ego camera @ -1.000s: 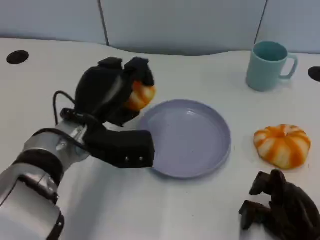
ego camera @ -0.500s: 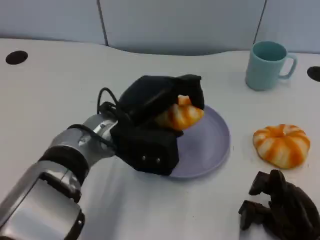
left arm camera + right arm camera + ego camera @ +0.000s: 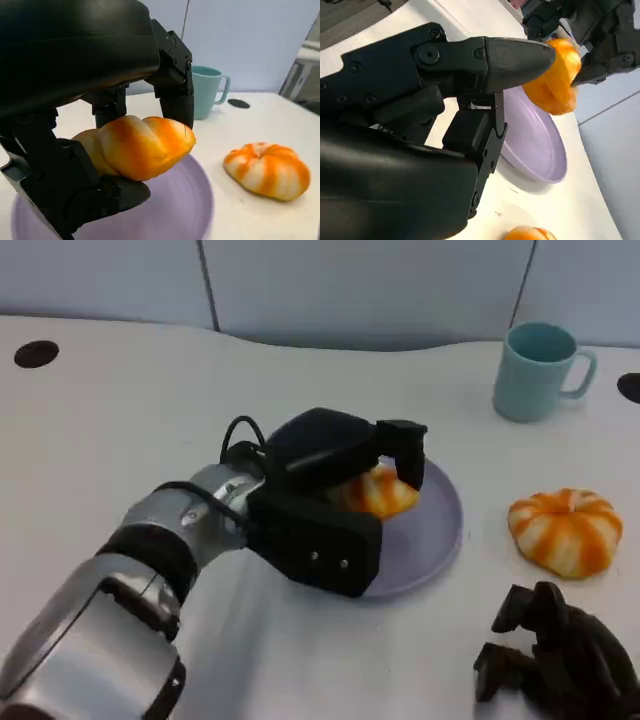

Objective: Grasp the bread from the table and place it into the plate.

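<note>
Since a second ago, the bread (image 3: 375, 492) has been carried from beside the plate (image 3: 432, 530) to over it, grasped in the left hand (image 3: 335, 455) fingers (image 3: 175, 95). It is seen twisted, orange and pale-striped. A second bun (image 3: 565, 530) lies on the counter (image 3: 100, 420); the right hand (image 3: 555, 660) is curled, holding nothing.

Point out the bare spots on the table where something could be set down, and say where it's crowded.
Bare table lies far left of the plate, between plate and mug, and along the near edge between the left hand and right hand. Crowded: over the plate, where the left hand holds bread; and round the striped bun.
</note>
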`<state>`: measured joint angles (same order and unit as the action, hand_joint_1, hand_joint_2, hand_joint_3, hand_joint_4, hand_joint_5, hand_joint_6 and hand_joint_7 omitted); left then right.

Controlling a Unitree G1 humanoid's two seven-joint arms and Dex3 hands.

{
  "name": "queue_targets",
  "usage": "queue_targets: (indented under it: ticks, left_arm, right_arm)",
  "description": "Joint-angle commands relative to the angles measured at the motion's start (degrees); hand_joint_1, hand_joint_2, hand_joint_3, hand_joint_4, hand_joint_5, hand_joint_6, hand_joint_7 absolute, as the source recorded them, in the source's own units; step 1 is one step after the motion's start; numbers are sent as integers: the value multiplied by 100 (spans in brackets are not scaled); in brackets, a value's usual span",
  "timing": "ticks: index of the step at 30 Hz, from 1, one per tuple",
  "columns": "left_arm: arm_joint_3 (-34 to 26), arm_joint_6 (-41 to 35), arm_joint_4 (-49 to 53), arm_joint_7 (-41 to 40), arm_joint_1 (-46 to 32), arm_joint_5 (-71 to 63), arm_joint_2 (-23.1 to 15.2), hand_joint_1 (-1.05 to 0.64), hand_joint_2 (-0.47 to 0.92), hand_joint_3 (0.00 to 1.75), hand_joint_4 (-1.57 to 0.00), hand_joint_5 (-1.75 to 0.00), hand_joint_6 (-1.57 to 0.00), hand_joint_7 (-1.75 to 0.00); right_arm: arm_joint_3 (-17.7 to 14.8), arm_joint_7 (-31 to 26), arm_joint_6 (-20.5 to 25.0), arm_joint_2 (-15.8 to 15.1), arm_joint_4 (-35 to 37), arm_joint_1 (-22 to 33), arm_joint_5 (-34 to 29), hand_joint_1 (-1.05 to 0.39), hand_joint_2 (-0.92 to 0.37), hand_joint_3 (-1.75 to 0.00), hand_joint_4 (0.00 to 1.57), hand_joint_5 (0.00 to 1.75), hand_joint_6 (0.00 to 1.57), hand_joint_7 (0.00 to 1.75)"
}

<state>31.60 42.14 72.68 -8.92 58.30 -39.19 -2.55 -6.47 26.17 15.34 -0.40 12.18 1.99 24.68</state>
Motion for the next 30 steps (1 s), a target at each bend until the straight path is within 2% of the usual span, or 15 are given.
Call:
queue_targets:
  ticks: [1,2,3,4,5,6,8,14,15,16,17,19,24,30]
  left_arm:
    - [187,-152,-48,-170,193,-227,-43,-23,47,122,-90,-175,-75,-175]
    - [232,-170,-47,-230,204,-281,-49,-23,49,117,-84,-171,-74,-162]
    - [260,-187,-43,-241,216,-315,-54,-24,51,104,-79,-164,-76,-140]
    - [266,-204,-36,-217,223,-321,-55,-26,57,88,-76,-156,-78,-123]
    - [258,-211,-30,-152,227,-304,-54,-30,70,63,-70,-143,-76,-105]
    - [248,-214,-27,-105,228,-286,-52,-32,79,45,-68,-136,-75,-95]
    - [241,-215,-26,-68,228,-270,-51,-34,88,27,-65,-130,-74,-86]
    - [243,-215,-24,-67,230,-267,-51,-34,92,19,-65,-128,-74,-83]
    - [264,-304,-2,153,263,-270,-56,-34,92,19,-65,-128,-74,-83]
    - [284,-379,11,321,291,-277,-62,-49,92,19,-33,-94,-38,-62]
    - [296,-441,12,450,310,-281,-68,-61,92,21,-14,-64,-16,-44]
    - [296,-499,-13,558,316,-274,-75,-67,92,23,-3,-46,-4,-34]
    - [302,-663,-50,582,336,-287,-99,-77,92,27,0,-24,0,-23]
    - [281,-668,-76,597,326,-252,-162,-80,92,28,0,-19,0,-21]
  right_arm:
    - [-19,-85,124,-15,-28,148,8,-46,-92,-44,125,115,115,103]
    - [-20,-97,135,-11,-39,156,11,-47,-92,-44,125,115,115,103]
    - [-17,-108,138,-10,-49,163,9,-47,-92,-43,125,115,115,103]
    - [-11,-107,131,-13,-53,168,6,-47,-92,-43,125,115,115,103]
    - [-6,-117,127,-11,-62,172,0,-47,-92,-43,125,115,115,103]
    - [-3,-124,127,-10,-68,174,-3,-47,-92,-43,125,115,115,103]
    - [0,-134,128,-9,-75,177,-5,-47,-92,-43,125,115,115,104]
    - [5,-140,129,-12,-78,179,-1,-47,-92,-42,125,115,114,104]
    - [7,-87,92,-21,-47,172,6,-47,-92,-42,125,115,114,104]
    - [9,-73,71,-23,-36,169,2,-47,-92,-43,124,115,114,104]
    - [9,-72,65,-23,-30,167,0,-47,-92,-44,124,115,114,104]
    - [9,-84,69,-21,-32,167,-4,-47,-92,-44,124,115,114,104]
    - [33,-104,-31,-21,32,117,-80,-48,-92,-43,125,115,115,104]
    - [18,-126,-17,-20,91,50,-58,-47,-92,-45,127,114,115,105]
